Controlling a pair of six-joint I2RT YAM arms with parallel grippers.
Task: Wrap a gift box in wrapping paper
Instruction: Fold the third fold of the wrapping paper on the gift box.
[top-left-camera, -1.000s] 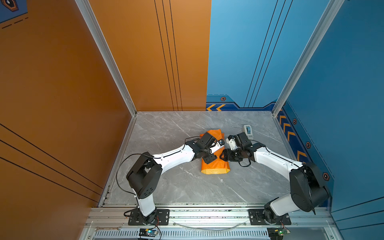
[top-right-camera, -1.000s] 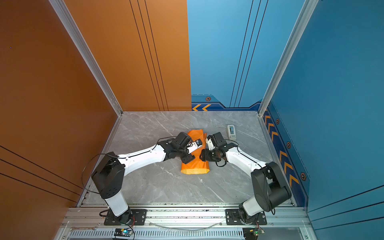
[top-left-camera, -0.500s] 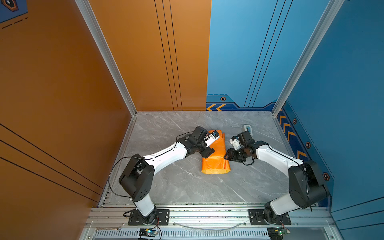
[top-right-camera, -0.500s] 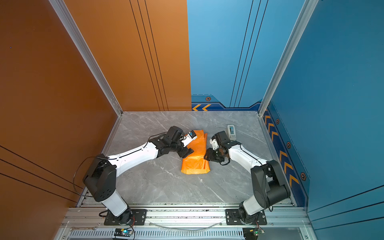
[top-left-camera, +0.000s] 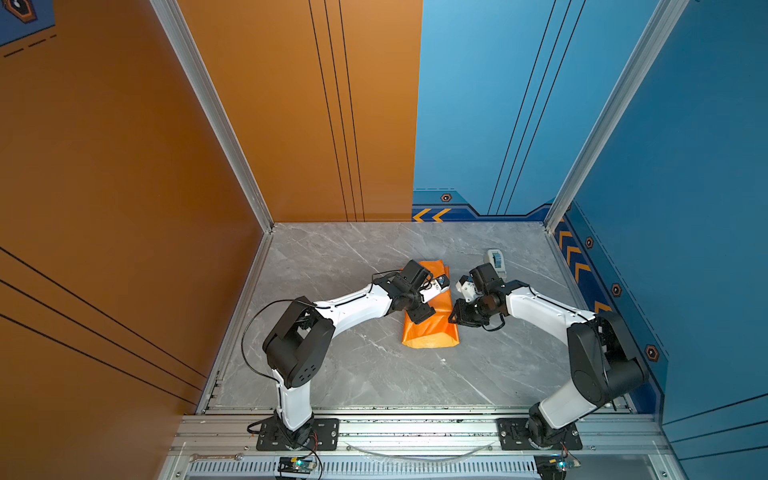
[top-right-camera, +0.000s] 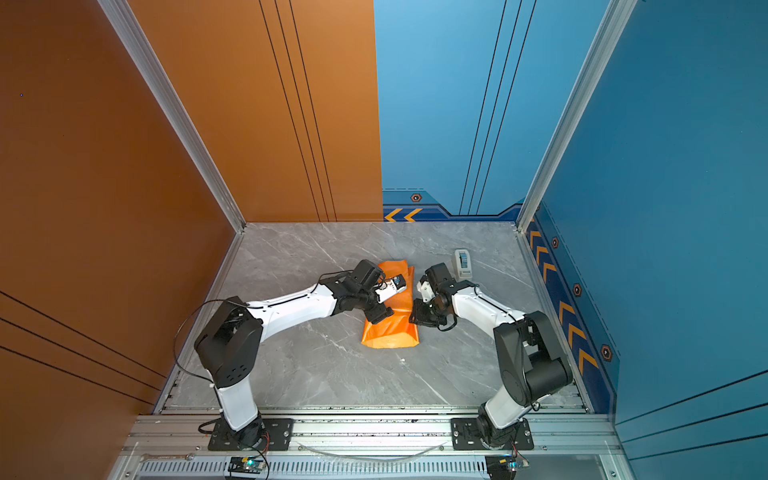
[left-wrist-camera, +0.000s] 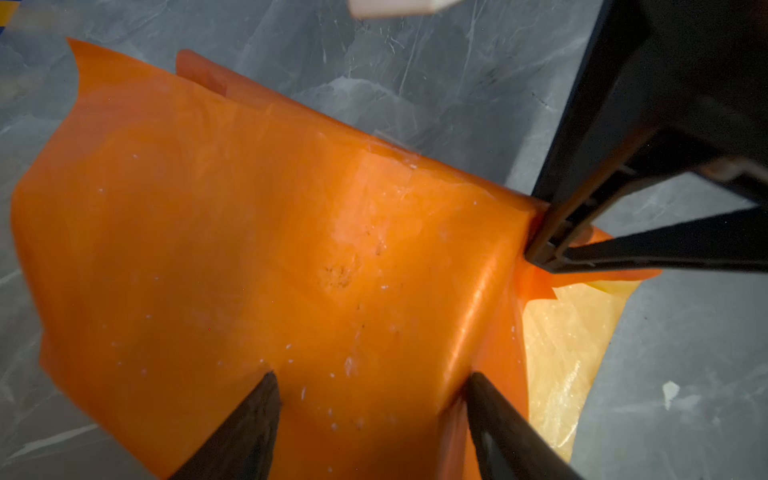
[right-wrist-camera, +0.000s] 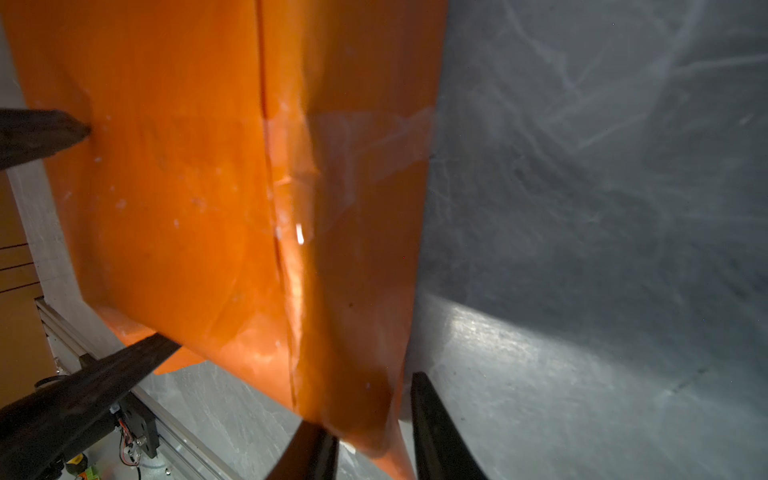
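Observation:
The wrapping paper (top-left-camera: 430, 336) (top-right-camera: 390, 334) lies folded into a glossy orange parcel mid-table. The gift box is hidden inside it. My left gripper (top-left-camera: 423, 315) (left-wrist-camera: 372, 378) is open, its two spread fingertips pressing down on the parcel's top face (left-wrist-camera: 249, 228). At the parcel's right edge, my right gripper (top-left-camera: 454, 318) (right-wrist-camera: 368, 409) is closed narrow on a fold of the orange paper (right-wrist-camera: 166, 187). A pale yellow inner flap (left-wrist-camera: 573, 332) sticks out at the parcel's open end beside it.
A small white tape dispenser (top-left-camera: 496, 261) (top-right-camera: 462, 263) stands behind the right arm. The grey marble table (top-left-camera: 353, 353) is walled orange at the left and blue at the right. An aluminium rail (top-left-camera: 415, 428) runs along the front edge.
Half a second ago the left gripper was already over the parcel and the right at its right edge. The left has moved a little across the top; the right has narrowed onto the paper's right edge.

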